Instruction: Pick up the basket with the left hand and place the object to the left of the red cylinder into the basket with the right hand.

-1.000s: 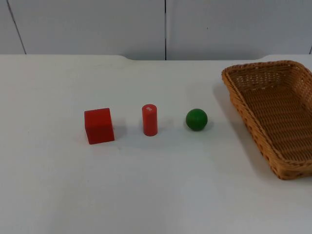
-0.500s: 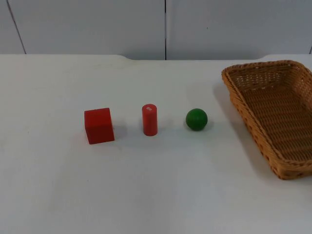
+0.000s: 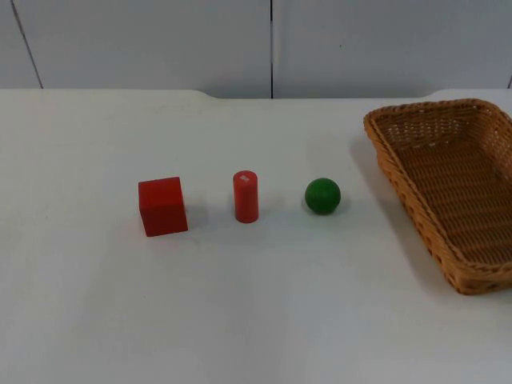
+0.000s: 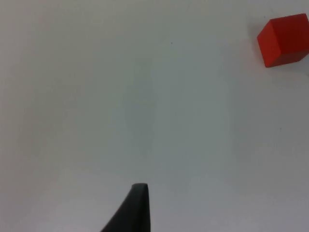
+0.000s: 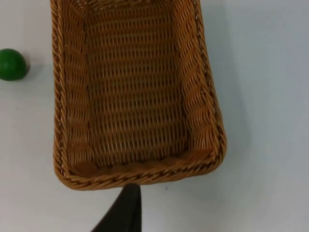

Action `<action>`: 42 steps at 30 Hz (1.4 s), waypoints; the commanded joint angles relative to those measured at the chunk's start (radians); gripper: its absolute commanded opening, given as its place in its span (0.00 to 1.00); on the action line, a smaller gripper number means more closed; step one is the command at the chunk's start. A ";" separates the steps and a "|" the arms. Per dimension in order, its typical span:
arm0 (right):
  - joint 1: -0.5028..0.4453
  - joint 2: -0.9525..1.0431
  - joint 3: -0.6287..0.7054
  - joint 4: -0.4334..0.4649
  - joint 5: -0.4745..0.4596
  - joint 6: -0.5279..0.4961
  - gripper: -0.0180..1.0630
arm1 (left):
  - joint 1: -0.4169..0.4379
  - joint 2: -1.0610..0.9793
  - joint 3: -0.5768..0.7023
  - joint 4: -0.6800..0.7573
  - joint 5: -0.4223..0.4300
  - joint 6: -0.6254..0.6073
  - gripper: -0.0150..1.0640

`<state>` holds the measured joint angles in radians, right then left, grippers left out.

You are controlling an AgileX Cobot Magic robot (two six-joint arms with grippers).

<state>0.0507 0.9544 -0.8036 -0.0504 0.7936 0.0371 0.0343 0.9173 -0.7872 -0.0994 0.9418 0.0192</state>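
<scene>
Nothing's done yet: the wicker basket (image 3: 448,188) sits empty on the worktop (image 3: 264,304) at the right, not lifted. The red cube (image 3: 162,206), a plain matte block, rests left of the red cylinder (image 3: 246,196), untouched. Both arms wait; can't tell whether either one's fingers are spread or pressed together.

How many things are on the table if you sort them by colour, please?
Red: 2, the red cube and the red cylinder
Green: 1, the green ball
Brown wicker: 1, the basket
Total: 4
</scene>
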 commanded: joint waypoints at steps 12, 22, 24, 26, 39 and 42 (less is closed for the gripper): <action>-0.008 0.000 -0.008 0.008 -0.023 -0.004 0.99 | -0.143 0.462 -0.198 -0.315 -0.087 0.216 0.84; -0.008 0.000 -0.008 0.001 -0.023 -0.004 0.99 | -0.411 0.899 -0.599 -0.285 -0.111 0.152 0.84; -0.008 0.000 -0.008 -0.012 -0.023 -0.004 0.99 | -0.443 1.006 -0.712 -0.255 -0.104 0.083 0.84; -0.008 0.000 -0.008 -0.018 -0.030 -0.004 0.99 | -0.465 1.103 -0.814 -0.252 -0.071 0.054 0.84; -0.008 0.000 -0.008 -0.018 -0.033 -0.004 0.99 | -0.615 1.452 -1.280 -0.194 -0.003 -0.104 0.84; -0.008 0.000 -0.008 -0.018 -0.033 -0.004 0.99 | -0.643 1.508 -1.353 -0.185 -0.001 -0.136 0.84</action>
<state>0.0507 0.9544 -0.8036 -0.0623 0.7671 0.0371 -0.5941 2.4019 -2.1039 -0.2993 0.9312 -0.0861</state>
